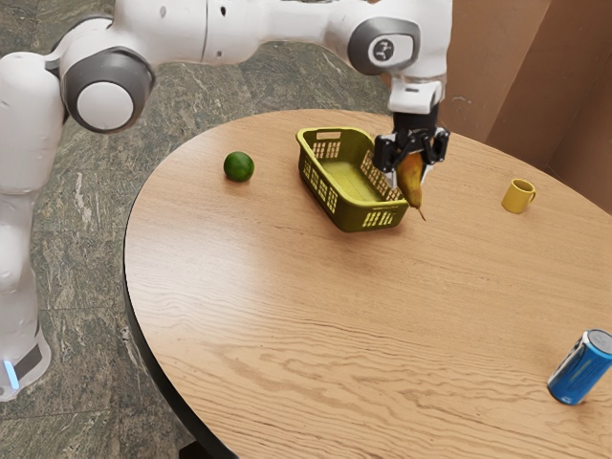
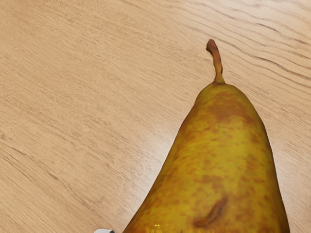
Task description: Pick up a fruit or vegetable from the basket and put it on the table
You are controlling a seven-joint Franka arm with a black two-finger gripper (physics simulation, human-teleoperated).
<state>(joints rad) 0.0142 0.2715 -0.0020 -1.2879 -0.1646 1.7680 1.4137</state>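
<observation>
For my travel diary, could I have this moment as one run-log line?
gripper: shut on pear | pear: aloft, stem downward | nearby: basket | pending: set-down on table

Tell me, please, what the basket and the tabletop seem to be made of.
The basket looks like moulded plastic, olive-yellow with a slight sheen, judging by its slotted sides and rolled rim. The tabletop seems to be satin-finished wood, or a wood-look laminate, showing streaky grain.

Pear [image 2: 228, 160]: mottled, slightly glossy skin. Table [image 1: 287, 325]: grained wood, soft sheen. Basket [image 1: 360, 216]: plastic-looking.
</observation>
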